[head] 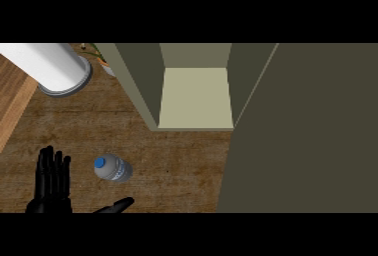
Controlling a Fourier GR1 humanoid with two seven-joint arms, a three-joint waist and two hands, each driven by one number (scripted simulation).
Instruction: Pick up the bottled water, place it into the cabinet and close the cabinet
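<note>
The bottled water [114,168] stands on the brown counter at the lower left, seen from above, with its blue cap [99,162] showing. My left hand [51,186] is just left of it, open, fingers straight and pointing up, apart from the bottle; its thumb [117,205] sticks out below the bottle. The cabinet [196,95] is at the top centre, open, with a pale bare shelf inside. Its door [310,130] is swung open and fills the right side. My right hand does not show.
A white cylinder [50,67] with a grey rim stands at the upper left. A bit of green plant [94,51] shows beside the cabinet's left wall. A lighter wooden strip [13,107] runs along the left edge.
</note>
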